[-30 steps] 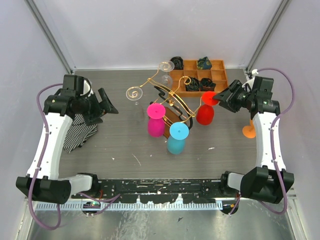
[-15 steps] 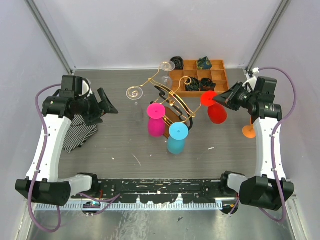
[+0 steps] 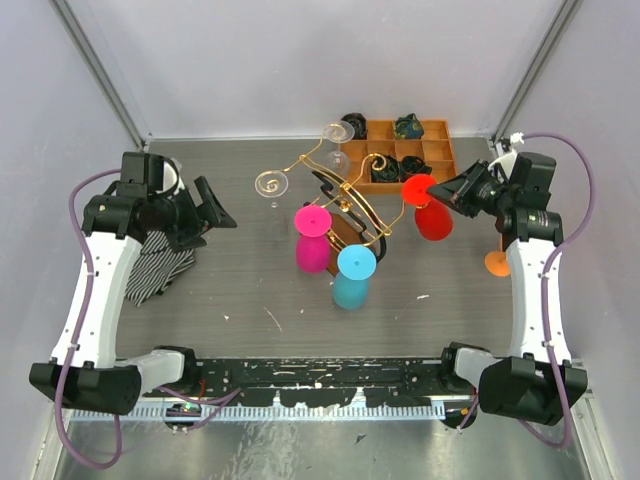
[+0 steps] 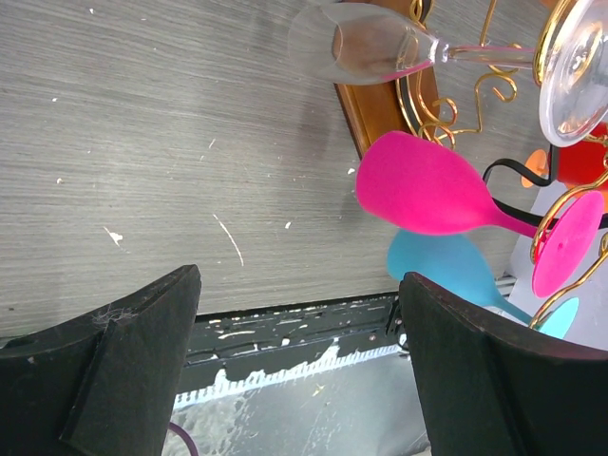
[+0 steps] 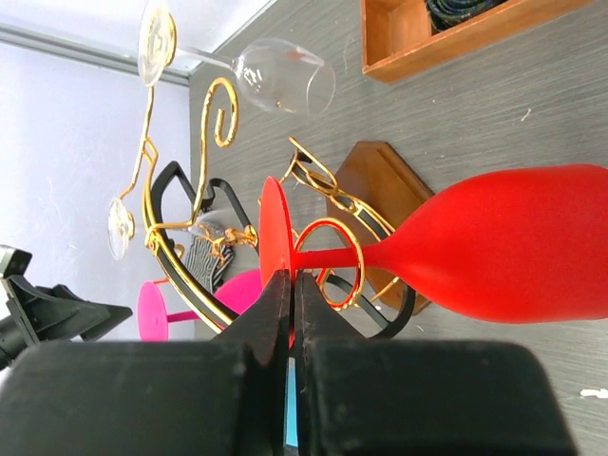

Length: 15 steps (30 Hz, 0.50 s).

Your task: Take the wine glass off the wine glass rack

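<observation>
Opaque red wine glass [image 3: 432, 220] at right end of gold wire scroll-armed rack [image 3: 345, 185], tilted, bowl low, stem seemingly inside a gold loop. Probably light, stiff, slick; best held by thin foot disc. Right end effector [image 3: 440, 192] clamped on that disc. Left end effector [image 3: 218, 205] spread apart, far left. Pink glass [image 3: 312, 252], blue glass [image 3: 352, 290] near; orange-brown wooden tray [image 3: 440, 150] beyond on grey worktop [image 3: 240, 290]. Loop likely the snag.

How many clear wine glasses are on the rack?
2. Left clear glass: on the rack's left arm. Far clear glass: on its far arm, by the wooden tray. None looks hidden.
</observation>
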### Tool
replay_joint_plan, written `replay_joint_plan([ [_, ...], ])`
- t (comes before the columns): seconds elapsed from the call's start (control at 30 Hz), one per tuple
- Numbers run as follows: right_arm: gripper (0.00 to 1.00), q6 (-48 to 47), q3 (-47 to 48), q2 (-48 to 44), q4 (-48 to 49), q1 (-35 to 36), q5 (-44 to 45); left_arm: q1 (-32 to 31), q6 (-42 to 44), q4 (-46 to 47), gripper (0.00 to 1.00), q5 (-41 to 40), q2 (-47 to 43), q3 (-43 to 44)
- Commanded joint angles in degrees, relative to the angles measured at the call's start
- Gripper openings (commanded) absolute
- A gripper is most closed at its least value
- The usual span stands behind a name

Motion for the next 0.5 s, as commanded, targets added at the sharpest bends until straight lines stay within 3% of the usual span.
replay_joint_plan([
  [0.0,0.01,2.6,0.9,1.2,11.5,-0.3,0.6,0.2,0.7,-0.6,0.92,1.0,-1.6,0.2],
  [0.2,0.01,6.1,0.1,2.8,17.3,0.4,-6.5,0.2,0.2,0.0,0.92,1.7,-1.8,-0.6],
  [0.47,0.01,2.6,-2.5,-1.5,8.6,1.5,-10.3,0.2,-0.1,0.3,0.92,2.3,-2.0,-1.0],
])
